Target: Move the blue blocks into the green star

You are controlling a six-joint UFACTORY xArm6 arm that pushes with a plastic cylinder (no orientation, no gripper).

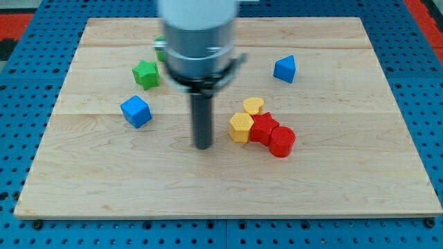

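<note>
Wooden bench (332, 187) sitting on a blue pegboard, so plenty of flat room for sliding stuff around. No pincer on this rig at all, just a rod, so nothing is open, closed or gripping; my tip (203, 146) is resting in the middle, touching no block. The blue cube (136, 111) is sitting off to the view's left of my tip, just below the green star (145, 73), while the blue triangular block (284, 69) is waiting well apart on the view's right. I'm guessing the cube goes first: I'd be swinging round under it and pushing up toward the star, staying centred so it isn't spinning off. Steer clear of the yellow blocks (241, 127) and red blocks (272, 134) clustered right of my tip. No brands or readable writing showing anywhere.
</note>
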